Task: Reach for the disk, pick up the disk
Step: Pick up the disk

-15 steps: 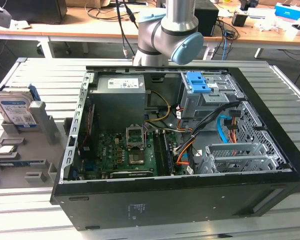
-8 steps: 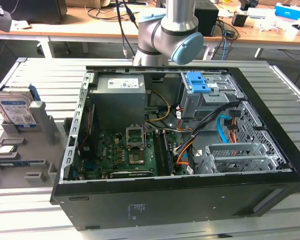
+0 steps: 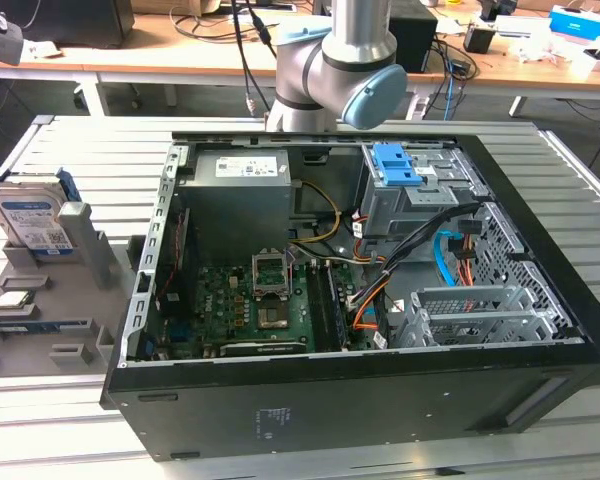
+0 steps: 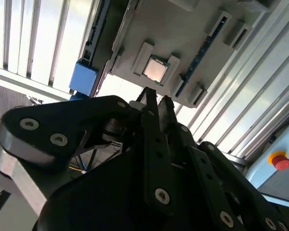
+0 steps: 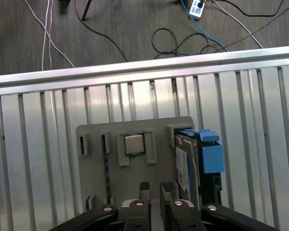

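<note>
Disk [image 5: 187, 166] stands on edge in the grey holder [image 5: 94, 163] on the surface [image 5: 38, 144], probably so you can grasp it from above, while your gripper [image 5: 155, 186] hovers just beside it, slightly apart, empty.

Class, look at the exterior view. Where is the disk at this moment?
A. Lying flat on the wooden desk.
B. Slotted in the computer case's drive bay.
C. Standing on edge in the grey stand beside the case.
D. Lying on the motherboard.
C: the disk stands on edge in the grey stand, to the exterior view's left of the open computer case, not inside it.
</note>
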You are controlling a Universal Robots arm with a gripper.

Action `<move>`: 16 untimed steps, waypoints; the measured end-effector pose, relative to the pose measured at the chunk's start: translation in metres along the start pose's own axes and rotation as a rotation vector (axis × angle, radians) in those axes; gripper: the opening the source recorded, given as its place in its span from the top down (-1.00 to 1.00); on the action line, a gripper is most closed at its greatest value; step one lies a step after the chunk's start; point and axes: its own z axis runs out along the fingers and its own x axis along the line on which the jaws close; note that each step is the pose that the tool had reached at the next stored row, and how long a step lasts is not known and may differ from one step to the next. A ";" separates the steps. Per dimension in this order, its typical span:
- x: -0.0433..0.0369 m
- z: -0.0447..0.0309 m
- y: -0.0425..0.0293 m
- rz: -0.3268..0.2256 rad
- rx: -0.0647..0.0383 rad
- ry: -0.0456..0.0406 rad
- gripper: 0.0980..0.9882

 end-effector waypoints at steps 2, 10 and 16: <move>0.0000 0.0000 0.0000 0.000 0.000 0.0000 0.55; -0.0102 0.0000 0.0011 0.002 0.000 -0.0001 -0.14; -0.0295 0.0001 0.0031 0.002 0.000 -0.0001 -0.14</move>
